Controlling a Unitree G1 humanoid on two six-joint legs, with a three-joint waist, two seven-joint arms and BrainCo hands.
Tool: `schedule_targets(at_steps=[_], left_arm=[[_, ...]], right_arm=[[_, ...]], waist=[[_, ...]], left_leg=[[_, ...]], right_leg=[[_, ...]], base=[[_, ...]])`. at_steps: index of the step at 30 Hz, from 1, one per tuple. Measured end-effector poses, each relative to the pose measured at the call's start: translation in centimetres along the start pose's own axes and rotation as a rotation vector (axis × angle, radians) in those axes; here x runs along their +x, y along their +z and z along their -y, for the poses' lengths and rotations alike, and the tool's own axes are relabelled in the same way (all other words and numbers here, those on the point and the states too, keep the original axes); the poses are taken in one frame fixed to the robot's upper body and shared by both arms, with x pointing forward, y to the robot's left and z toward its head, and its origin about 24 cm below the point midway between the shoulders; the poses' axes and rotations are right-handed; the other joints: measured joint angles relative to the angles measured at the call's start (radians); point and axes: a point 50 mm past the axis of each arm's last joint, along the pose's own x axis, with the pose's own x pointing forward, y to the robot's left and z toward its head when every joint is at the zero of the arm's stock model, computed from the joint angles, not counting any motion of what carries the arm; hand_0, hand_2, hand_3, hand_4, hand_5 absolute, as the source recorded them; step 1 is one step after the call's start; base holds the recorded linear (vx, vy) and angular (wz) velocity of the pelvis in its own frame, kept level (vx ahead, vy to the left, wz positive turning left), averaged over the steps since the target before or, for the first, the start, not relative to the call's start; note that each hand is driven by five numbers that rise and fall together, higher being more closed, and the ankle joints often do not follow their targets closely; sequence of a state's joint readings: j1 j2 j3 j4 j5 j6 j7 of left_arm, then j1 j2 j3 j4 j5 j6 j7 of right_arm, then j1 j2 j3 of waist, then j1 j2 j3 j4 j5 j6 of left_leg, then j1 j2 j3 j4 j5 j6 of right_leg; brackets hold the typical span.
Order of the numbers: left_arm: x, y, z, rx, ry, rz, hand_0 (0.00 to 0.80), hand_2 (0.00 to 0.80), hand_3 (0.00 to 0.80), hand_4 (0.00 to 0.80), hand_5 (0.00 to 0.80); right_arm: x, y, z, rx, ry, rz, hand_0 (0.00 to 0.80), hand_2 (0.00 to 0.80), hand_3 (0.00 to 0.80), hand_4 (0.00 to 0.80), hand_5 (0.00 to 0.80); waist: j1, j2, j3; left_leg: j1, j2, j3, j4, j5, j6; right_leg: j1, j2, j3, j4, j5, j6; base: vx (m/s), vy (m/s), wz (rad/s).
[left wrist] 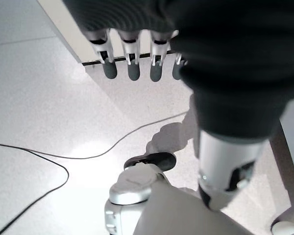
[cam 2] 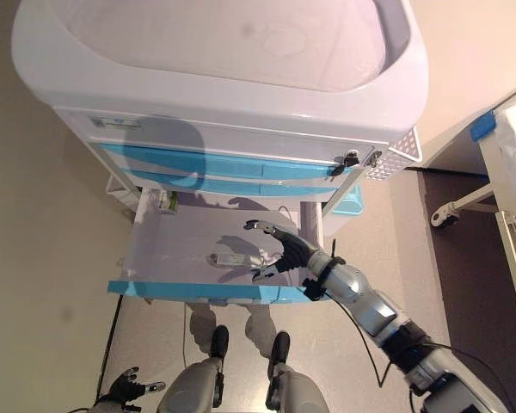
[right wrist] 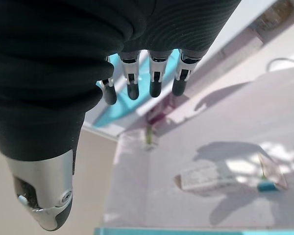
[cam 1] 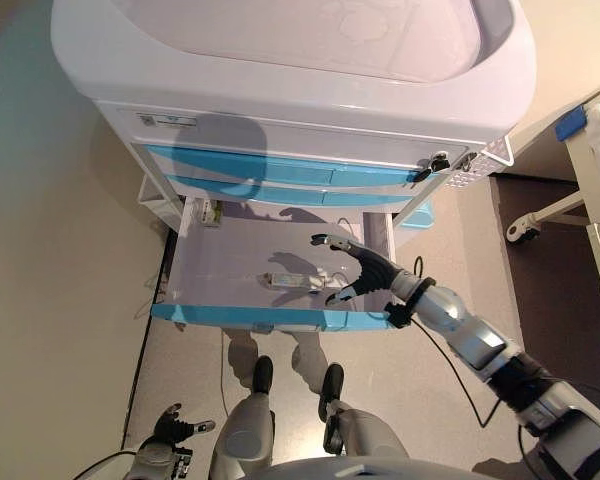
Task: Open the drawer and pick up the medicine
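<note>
A pale floor (cam 1: 70,300) surrounds the white cart (cam 1: 280,90). In its pulled-out drawer (cam 1: 270,316), the medicine (cam 1: 292,282) lies flat, the right robot hand (cam 1: 365,268) spread just beside it. The left robot hand (cam 1: 170,430) hangs relaxed below the drawer.

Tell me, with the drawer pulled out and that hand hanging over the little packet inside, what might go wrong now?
Three risks, I think. The medicine packet lies flat on the drawer's smooth floor, so the open right hand may push it along instead of gripping it. The hand is close to the drawer's right wall, so reaching in could knock the wall or catch the wrist on the blue front edge. The left hand hangs low and holds nothing, so nothing steadies the drawer.
</note>
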State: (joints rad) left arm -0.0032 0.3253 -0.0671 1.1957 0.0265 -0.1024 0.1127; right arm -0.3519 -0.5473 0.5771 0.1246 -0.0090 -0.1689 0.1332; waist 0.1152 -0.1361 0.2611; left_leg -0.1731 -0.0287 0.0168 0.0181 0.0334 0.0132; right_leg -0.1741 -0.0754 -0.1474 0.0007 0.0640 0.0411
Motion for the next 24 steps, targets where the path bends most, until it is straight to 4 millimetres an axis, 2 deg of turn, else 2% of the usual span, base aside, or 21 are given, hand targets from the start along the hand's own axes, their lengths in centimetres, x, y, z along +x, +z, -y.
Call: schedule_targets(at_steps=[4,6,10,13,15,19,24], left_arm=[[0.0,0.1,0.2,0.019,-0.002,0.005,0.0,0.0,0.0,0.0,0.0],[0.1,0.4,0.3,0.033,-0.001,0.014,0.0,0.0,0.0,0.0,0.0],[0.1,0.8,0.3,0.043,0.004,0.024,0.0,0.0,0.0,0.0,0.0],[0.2,1.3,0.5,0.057,0.005,0.043,0.0,0.0,0.0,0.0,0.0],[0.3,2.1,0.7,0.074,0.002,0.065,0.0,0.0,0.0,0.0,0.0],[0.3,2.3,1.1,0.101,-0.003,0.079,0.0,0.0,0.0,0.0,0.0],[0.3,2.9,1.4,0.107,-0.001,0.103,0.0,0.0,0.0,0.0,0.0]], right_arm=[[0.5,-1.2,-1.1,-0.02,-0.012,-0.057,0.0,0.0,0.0,0.0,0.0],[1.2,-2.4,-1.7,-0.06,-0.024,-0.127,0.0,0.0,0.0,0.0,0.0],[2.0,-3.1,-2.4,-0.134,-0.032,-0.169,0.0,0.0,0.0,0.0,0.0],[2.4,-4.3,-2.9,-0.198,-0.044,-0.234,0.0,0.0,0.0,0.0,0.0],[2.7,-5.0,-3.1,-0.255,-0.045,-0.278,0.0,0.0,0.0,0.0,0.0],[3.8,-4.9,-2.7,-0.344,-0.049,-0.278,0.0,0.0,0.0,0.0,0.0],[3.6,-6.1,-2.4,-0.429,-0.072,-0.334,0.0,0.0,0.0,0.0,0.0]], waist=[[0.009,-0.003,0.001],[0.011,-0.004,0.002],[0.017,-0.003,0.002],[0.038,0.002,0.005],[0.042,0.008,0.01],[0.038,0.015,0.015],[0.038,0.025,0.021]], left_leg=[[-0.009,-0.003,-0.028,0.001,0.007,-0.001],[-0.021,-0.005,-0.053,0.003,0.014,-0.006],[-0.036,-0.006,-0.081,0.004,0.021,-0.009],[-0.045,-0.009,-0.105,0.007,0.021,-0.013],[-0.053,-0.011,-0.117,0.008,0.028,-0.012],[-0.055,-0.011,-0.13,0.008,0.03,-0.015],[-0.071,-0.009,-0.137,0.012,0.03,-0.025]], right_leg=[[0.006,-0.001,-0.012,0.0,-0.008,0.001],[0.006,-0.001,-0.033,-0.001,-0.012,-0.001],[0.005,-0.001,-0.052,-0.001,-0.019,-0.003],[0.007,-0.002,-0.068,-0.001,-0.024,-0.002],[0.006,-0.003,-0.084,-0.001,-0.025,-0.003],[0.005,-0.002,-0.086,-0.001,-0.026,-0.003],[-0.006,0.001,-0.091,0.0,-0.03,-0.001]], base=[[-0.002,-0.03,0.22],[-0.003,-0.033,0.32],[-0.007,-0.03,0.27],[-0.017,-0.025,0.15],[-0.01,-0.009,0.25],[-0.008,-0.005,0.06],[-0.026,0.003,0.03]])
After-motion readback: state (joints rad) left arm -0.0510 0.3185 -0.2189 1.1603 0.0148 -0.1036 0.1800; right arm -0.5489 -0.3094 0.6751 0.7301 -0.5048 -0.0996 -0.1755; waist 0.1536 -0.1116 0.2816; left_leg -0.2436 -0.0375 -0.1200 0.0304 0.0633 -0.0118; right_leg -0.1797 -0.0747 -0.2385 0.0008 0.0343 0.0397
